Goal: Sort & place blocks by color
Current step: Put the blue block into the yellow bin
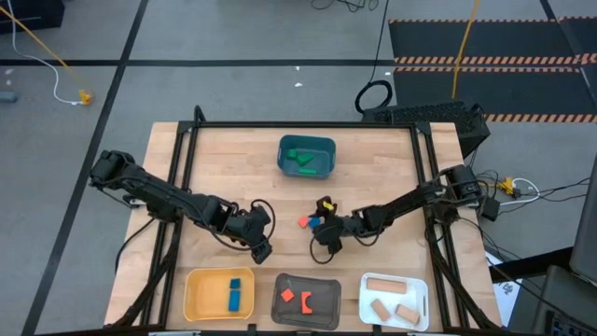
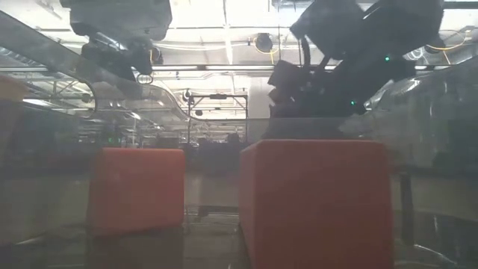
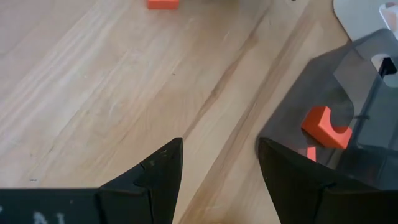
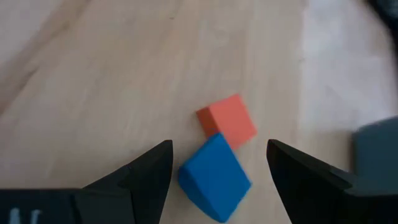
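Note:
A blue block (image 4: 214, 176) and a red block (image 4: 227, 120) lie touching on the table near its middle; both also show in the high view, blue (image 1: 315, 223) and red (image 1: 304, 222). My right gripper (image 4: 217, 143) is open just above them, its fingers standing on either side of the blue block without touching it; it also shows in the high view (image 1: 323, 233). My left gripper (image 3: 221, 146) is open and empty over bare table beside the grey tray (image 3: 348, 93); it also shows in the high view (image 1: 264, 250).
A teal tray (image 1: 283, 159) with green blocks stands at the far middle. Along the near edge stand a yellow tray (image 1: 196, 297) with blue blocks, the grey tray (image 1: 280, 303) with red blocks (image 2: 136, 190) and a white tray (image 1: 366, 303) with tan blocks.

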Robot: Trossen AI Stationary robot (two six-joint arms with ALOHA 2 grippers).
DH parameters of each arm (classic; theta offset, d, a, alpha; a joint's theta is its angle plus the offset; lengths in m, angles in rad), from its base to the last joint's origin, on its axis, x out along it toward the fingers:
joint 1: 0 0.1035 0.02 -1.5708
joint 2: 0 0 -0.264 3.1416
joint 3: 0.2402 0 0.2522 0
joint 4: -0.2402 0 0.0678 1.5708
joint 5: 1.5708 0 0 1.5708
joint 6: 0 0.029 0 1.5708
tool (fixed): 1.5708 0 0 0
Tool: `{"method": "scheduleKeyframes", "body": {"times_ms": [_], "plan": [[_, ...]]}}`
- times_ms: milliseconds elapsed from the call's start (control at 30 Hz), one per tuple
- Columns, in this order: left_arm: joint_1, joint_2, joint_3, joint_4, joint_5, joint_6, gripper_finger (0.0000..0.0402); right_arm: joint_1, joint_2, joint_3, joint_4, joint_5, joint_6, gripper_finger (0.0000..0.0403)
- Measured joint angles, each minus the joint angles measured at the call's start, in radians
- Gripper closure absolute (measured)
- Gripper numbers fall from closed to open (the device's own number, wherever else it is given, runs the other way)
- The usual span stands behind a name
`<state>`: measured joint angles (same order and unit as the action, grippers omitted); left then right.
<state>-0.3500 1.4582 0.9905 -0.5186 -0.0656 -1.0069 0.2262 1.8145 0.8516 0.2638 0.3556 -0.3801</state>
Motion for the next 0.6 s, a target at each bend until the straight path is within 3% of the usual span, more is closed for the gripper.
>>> {"method": "scheduleKeyframes", "body": {"times_ms": [200, 600], "plan": [[0.000, 0.000, 0.000, 0.000, -0.018, -0.035, 0.0192, -0.064, -0.001, 0.000, -0.014, -0.181, 0.002, 0.0150], [0.001, 0.000, 0.000, 0.000, -0.042, -0.073, 0.0192, -0.166, -0.002, -0.009, -0.063, -0.360, 0.067, 0.0172]]}}
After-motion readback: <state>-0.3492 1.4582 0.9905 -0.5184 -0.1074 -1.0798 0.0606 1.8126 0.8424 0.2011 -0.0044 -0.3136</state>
